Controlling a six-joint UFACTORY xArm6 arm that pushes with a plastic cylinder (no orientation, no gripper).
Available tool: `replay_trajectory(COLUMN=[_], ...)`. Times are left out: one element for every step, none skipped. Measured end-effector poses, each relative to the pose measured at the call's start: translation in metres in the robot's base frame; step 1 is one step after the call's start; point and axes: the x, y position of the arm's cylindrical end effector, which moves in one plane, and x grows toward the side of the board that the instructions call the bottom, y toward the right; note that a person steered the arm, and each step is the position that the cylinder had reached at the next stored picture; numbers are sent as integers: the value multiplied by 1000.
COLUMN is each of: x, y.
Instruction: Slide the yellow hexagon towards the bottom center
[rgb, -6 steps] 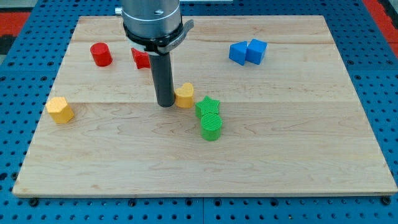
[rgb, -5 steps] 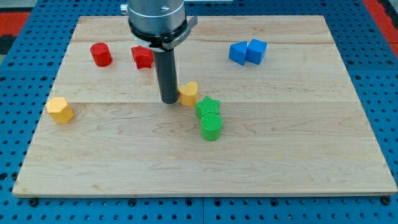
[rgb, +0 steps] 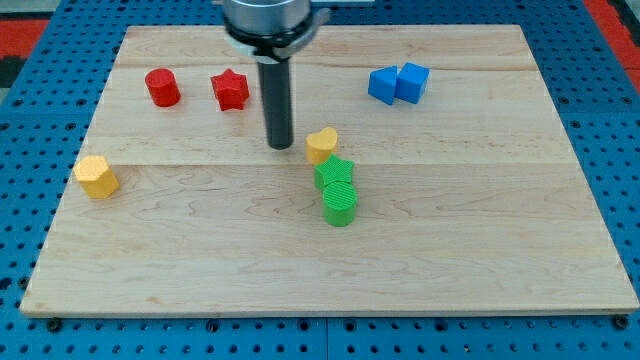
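The yellow hexagon (rgb: 96, 176) lies near the board's left edge, well left of my tip (rgb: 280, 146). My tip stands near the board's middle, a small gap left of a second yellow block (rgb: 321, 145) of rounded shape. That block touches the top of a green star (rgb: 334, 173), and a green cylinder (rgb: 340, 203) sits against the star's lower side.
A red cylinder (rgb: 161, 87) and a red star (rgb: 230, 89) lie at the upper left. Two blue blocks (rgb: 398, 83) touch each other at the upper right. The wooden board (rgb: 500, 250) ends on a blue pegboard surround.
My tip moved right and slightly up. The rounded yellow block slid right and up with it, now against the green star's top, and a gap shows between tip and block. The red star is uncovered.
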Motion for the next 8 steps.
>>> replay_trajectory(x=[-11,-16,-13,35,84,54,76,118], y=[-100,-209,-238,-178,-119,-207,-216,-145])
